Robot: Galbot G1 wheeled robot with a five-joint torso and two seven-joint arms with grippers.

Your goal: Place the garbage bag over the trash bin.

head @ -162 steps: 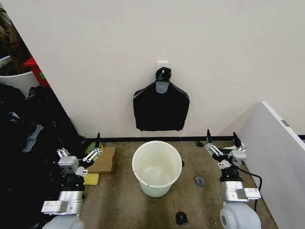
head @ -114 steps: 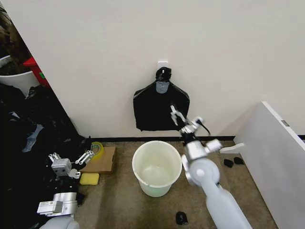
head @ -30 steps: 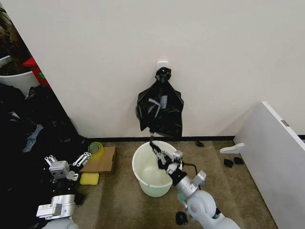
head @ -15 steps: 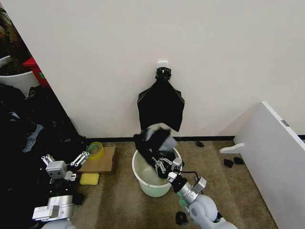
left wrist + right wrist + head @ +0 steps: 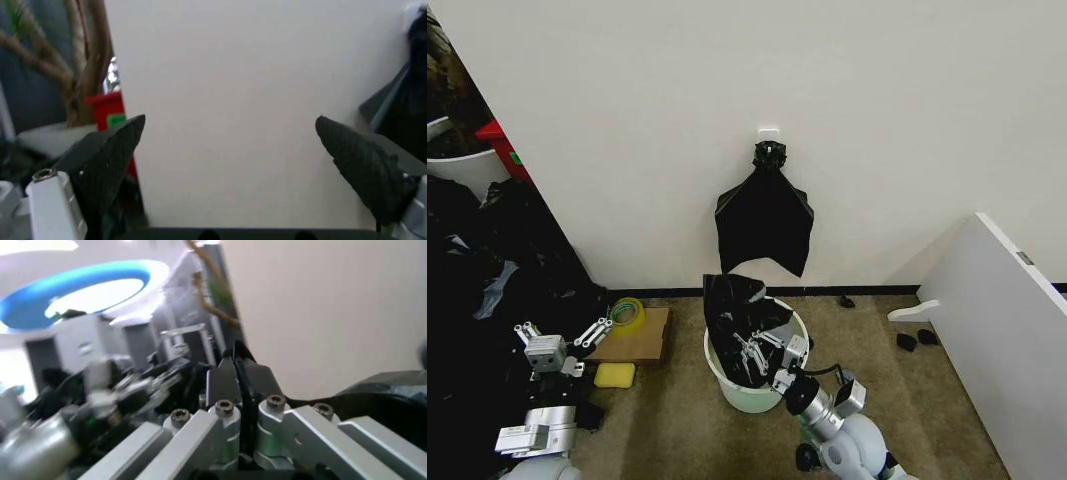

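The garbage bag [image 5: 735, 303], glossy black and crumpled, hangs over the left part of the trash bin's mouth and down into it. The trash bin [image 5: 761, 394] is a cream-white bucket on the carpet below the wall hook. My right gripper [image 5: 747, 350] reaches over the bin's near rim, shut on the bag's lower edge. In the right wrist view the right gripper [image 5: 238, 371] pinches a thin black sheet of the garbage bag [image 5: 240, 395] between closed fingers. My left gripper [image 5: 564, 338] is at the left, open; the left wrist view shows the left gripper [image 5: 233, 150] with pads wide apart.
A flat black bundle [image 5: 764, 222] hangs from a wall hook behind the bin. A heap of black plastic [image 5: 482, 290] fills the left side. Cardboard [image 5: 639, 338], a yellow sponge [image 5: 614, 375] and a tape roll [image 5: 630, 311] lie left of the bin. A white panel [image 5: 1002, 330] stands at right.
The right gripper has moved left, out over the bin, with the bag, which dropped from above the bin onto its mouth. The left arm has moved a little to the left.
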